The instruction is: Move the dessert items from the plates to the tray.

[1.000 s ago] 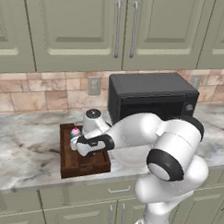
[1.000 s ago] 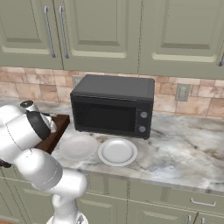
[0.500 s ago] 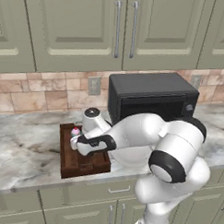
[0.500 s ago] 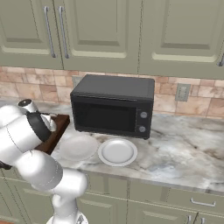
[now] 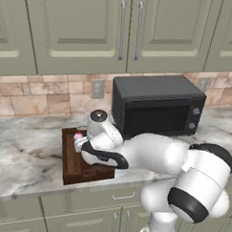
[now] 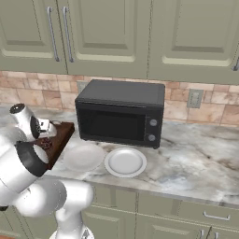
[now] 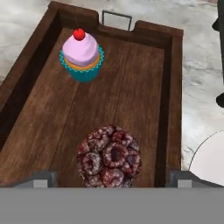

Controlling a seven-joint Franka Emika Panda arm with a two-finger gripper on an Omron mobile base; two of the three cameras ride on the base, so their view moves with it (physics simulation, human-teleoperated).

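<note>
Gripper (image 7: 109,179) now spread wide, chocolate pastry (image 7: 109,158) released on tray (image 7: 144,87)

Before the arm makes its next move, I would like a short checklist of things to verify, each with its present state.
1. Chocolate pastry lies inside the tray: ok.
2. Cupcake stands upright in the tray, apart from the pastry: ok.
3. Gripper has let go; its fingers stand wide on either side of the pastry and clear of it: ok.
4. Both plates, the left plate and the right plate, carry no dessert: ok.
5. Way upward out of the tray is free of the microwave: ok.
</note>
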